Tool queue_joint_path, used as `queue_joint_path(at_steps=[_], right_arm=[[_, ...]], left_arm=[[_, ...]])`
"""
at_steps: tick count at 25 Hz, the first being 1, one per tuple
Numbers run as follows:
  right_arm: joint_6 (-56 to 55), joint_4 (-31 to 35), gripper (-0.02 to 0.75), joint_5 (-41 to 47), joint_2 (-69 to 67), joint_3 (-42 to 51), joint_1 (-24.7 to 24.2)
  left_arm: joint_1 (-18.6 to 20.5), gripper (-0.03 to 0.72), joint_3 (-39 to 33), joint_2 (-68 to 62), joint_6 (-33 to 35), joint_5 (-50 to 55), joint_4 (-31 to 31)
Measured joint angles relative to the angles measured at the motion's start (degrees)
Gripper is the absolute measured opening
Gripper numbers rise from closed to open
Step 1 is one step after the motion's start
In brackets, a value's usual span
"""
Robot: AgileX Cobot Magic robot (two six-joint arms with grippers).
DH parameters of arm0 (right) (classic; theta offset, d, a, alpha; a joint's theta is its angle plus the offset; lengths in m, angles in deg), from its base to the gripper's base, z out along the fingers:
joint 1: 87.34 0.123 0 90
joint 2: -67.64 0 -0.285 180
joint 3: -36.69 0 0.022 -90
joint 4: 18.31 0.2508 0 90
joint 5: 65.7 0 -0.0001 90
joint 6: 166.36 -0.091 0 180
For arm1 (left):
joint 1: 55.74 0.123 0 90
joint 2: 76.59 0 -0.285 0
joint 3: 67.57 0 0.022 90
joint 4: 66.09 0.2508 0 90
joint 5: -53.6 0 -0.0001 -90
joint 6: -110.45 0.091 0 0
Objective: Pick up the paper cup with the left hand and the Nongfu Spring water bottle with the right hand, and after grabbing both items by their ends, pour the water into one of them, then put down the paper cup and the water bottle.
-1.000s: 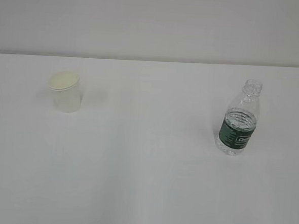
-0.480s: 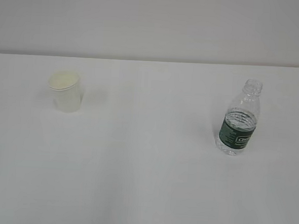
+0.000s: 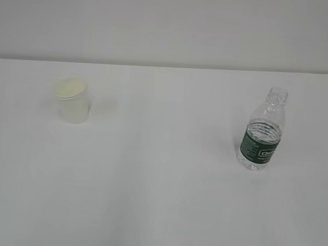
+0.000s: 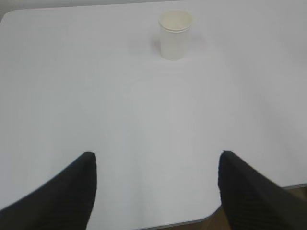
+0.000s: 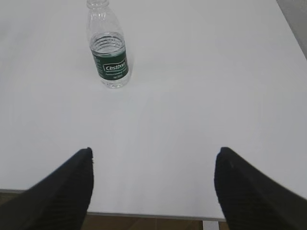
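Observation:
The paper cup [image 3: 72, 100] stands upright at the left of the white table [image 3: 161, 173]; it also shows far ahead in the left wrist view [image 4: 175, 34]. The C'estbon water bottle [image 3: 261, 130], clear with a dark green label and no cap, stands upright at the right, with water up to about the label's top. In the right wrist view the bottle [image 5: 108, 46] stands ahead and to the left. My left gripper [image 4: 157, 157] is open over the near table edge, nothing between its fingers. My right gripper [image 5: 154, 152] is open and empty too. Neither arm shows in the exterior view.
The table's near edge [image 4: 192, 221] runs just under the left gripper, with brown floor beyond it. In the right wrist view the near edge [image 5: 144, 215] lies below the fingers. A pale wall [image 3: 170, 23] stands behind the table.

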Motion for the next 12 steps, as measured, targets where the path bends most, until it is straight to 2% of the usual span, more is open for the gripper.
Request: queue_joint_path(at_steps=[4,12], right_arm=[[0.0,0.0,0.587,0.0,0.0,0.0,0.0],[0.1,0.0,0.587,-3.5,0.0,-1.4,0.0]], left_arm=[[0.0,0.539,0.0,0.0,0.0,0.0,0.0],[0.0,0.534,0.0,0.0,0.0,0.0,0.0]])
